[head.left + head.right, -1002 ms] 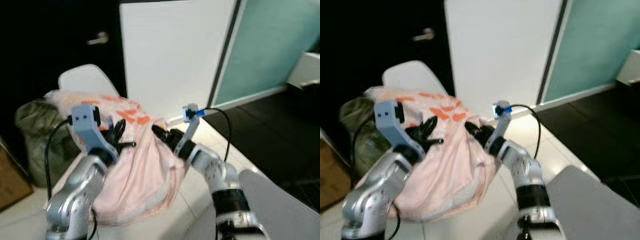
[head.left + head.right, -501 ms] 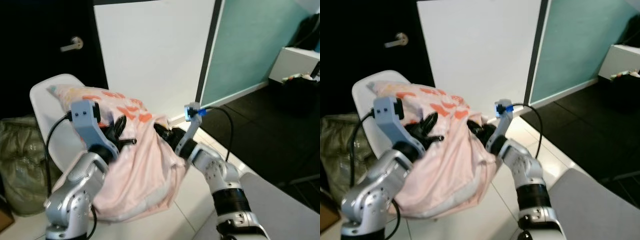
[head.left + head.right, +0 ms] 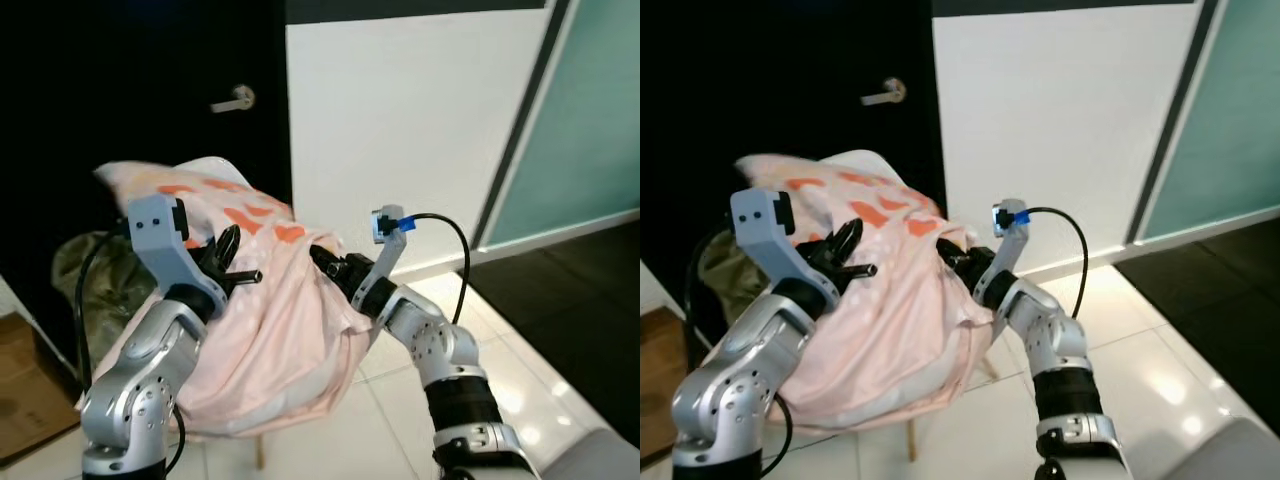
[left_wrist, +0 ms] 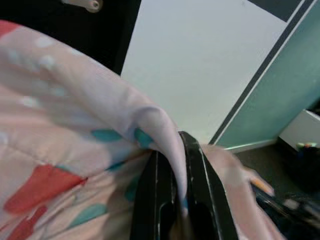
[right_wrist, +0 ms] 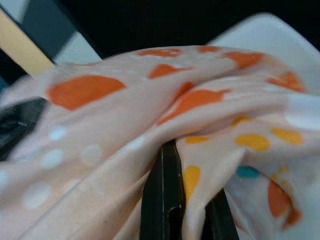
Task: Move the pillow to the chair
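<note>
A pale pink pillow printed with orange, yellow and teal spots is held up between the two arms, its cover slack and creased, hanging in loose folds toward the floor. Its far upper end is in the air in front of the back of a white chair, one wooden leg of which is seen below the hanging cloth. The left gripper is pinched onto a fold of the cover near its top edge; in the left wrist view the cloth is drawn down between the two black fingers. The right gripper is likewise clamped on a bunched ridge of fabric on the other side. Both silver arms are raised and bent at the elbow, forearms angled inward toward each other. Behind the chair are seen a dark door with a metal handle, a white wall panel and an olive bag on the floor
</note>
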### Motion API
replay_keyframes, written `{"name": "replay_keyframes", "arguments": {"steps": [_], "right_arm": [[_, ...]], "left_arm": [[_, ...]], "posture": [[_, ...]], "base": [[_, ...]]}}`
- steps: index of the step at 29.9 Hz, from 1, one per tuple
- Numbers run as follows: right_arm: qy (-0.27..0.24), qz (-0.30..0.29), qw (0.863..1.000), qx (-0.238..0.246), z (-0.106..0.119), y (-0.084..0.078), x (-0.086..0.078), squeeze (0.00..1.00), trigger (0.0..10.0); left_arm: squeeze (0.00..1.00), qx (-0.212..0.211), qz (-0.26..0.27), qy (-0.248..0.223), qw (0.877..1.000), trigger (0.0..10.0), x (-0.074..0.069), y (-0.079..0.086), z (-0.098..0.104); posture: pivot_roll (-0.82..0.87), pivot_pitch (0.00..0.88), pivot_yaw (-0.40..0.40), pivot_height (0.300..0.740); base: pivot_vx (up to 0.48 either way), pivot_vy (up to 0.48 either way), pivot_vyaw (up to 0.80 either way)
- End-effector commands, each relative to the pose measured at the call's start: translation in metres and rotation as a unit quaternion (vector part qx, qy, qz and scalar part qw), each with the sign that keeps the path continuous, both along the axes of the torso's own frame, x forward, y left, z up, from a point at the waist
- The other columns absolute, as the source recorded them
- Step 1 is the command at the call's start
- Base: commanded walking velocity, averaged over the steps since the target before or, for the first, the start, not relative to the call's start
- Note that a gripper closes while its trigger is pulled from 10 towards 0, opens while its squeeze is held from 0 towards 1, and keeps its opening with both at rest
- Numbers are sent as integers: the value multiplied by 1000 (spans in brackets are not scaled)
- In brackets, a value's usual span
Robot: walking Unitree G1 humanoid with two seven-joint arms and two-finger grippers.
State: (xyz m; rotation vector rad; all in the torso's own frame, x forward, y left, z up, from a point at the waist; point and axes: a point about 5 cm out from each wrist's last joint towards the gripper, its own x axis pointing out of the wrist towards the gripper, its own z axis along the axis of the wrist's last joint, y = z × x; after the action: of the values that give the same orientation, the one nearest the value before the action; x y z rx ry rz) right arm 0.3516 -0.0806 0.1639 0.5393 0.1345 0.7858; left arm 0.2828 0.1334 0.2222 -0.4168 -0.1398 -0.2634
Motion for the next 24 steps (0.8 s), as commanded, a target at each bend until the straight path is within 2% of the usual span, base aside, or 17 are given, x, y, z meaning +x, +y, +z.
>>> {"name": "replay_keyframes", "arguments": {"steps": [1,9,15,18,19,21,23,24], "right_arm": [[-37,17,999,15,20,13,2,0,10000],[-40,22,999,19,21,16,1,0,10000],[-48,2,998,33,27,12,5,0,10000],[-53,-11,998,39,31,9,8,0,10000],[-53,-48,997,39,33,2,13,0,10000],[-53,-60,996,36,33,0,15,0,10000],[-47,-98,993,-52,21,-5,20,0,10000],[-40,-102,990,-85,15,-6,21,0,10000]], "left_arm": [[0,-2,-69,-19,997,10000,-3,-22,6],[0,-1,-113,-27,993,10000,-6,-30,8],[0,-8,-144,-60,988,10000,-6,-32,22],[0,-18,-162,-79,984,10000,-8,-34,30],[0,-26,-201,-96,975,10000,-13,-43,38],[0,-28,-216,-100,971,10000,-16,-46,39],[0,-14,-261,-71,963,10000,-21,-56,28],[0,7,-273,-51,961,10000,-24,-59,19]], "posture": [[-88,0,-6,740],[-87,0,-5,740],[-91,0,-3,740],[-92,0,-2,740],[-91,0,-2,740],[-91,0,-2,740],[-94,0,0,740],[-96,0,0,740]], "base": [[390,0,0],[380,0,0],[376,0,0],[379,0,0],[371,0,0],[371,0,0],[281,0,0],[0,0,0]]}}
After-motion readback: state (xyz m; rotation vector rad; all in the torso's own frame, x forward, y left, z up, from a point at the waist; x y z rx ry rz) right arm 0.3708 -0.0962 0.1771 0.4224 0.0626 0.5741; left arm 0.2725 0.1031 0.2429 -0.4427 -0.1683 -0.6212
